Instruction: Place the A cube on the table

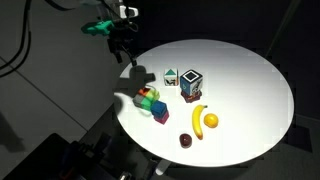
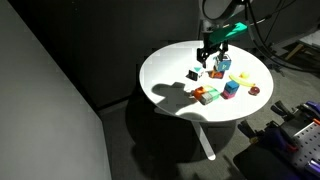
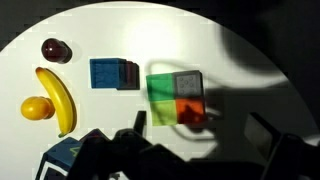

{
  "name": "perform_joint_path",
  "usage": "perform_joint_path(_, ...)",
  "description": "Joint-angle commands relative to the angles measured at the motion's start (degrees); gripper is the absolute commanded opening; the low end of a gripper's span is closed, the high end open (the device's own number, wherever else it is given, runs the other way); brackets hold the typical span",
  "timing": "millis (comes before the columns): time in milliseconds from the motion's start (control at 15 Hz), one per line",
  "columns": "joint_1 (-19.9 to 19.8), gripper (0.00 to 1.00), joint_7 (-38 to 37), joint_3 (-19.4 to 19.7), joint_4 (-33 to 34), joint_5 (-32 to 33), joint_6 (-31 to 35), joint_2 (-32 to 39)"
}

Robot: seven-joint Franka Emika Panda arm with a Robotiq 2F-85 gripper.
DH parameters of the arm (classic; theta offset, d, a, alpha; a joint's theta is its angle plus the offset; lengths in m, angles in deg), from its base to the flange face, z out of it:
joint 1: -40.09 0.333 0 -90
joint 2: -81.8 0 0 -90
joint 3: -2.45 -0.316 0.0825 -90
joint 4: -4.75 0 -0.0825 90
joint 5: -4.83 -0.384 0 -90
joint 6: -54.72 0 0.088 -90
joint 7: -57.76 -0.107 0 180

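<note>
The A cube point(image 1: 172, 77), small and whitish with greenish marks, stands on the round white table point(image 1: 250, 80) beside the larger dark-framed cube point(image 1: 190, 85). My gripper point(image 1: 123, 47) hangs above the table's edge, apart from both cubes. In the wrist view the gripper point(image 3: 197, 125) is open and empty, with its dark fingers over the coloured blocks point(image 3: 175, 98). The A cube does not show clearly there. A corner of the dark-framed cube point(image 3: 60, 160) shows at the bottom left. In an exterior view the gripper point(image 2: 209, 50) is above the table point(image 2: 170, 65).
A cluster of green, lime, orange and grey blocks point(image 1: 150, 102) lies near the table's edge. A banana point(image 1: 198, 118), an orange point(image 1: 211, 121) and a dark red plum point(image 1: 186, 140) lie toward the front. A blue block point(image 3: 113, 74) lies beside the coloured blocks.
</note>
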Motion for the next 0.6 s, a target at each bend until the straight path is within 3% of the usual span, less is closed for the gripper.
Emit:
perform_joint_path(0,-0.6,1.00,-0.5,-0.5,-4.5,0.3,2.5,-5.3)
perform_joint_path(533,-0.9,1.00,-2.7,-0.3,-9.6,1.4,9.4,-11.1)
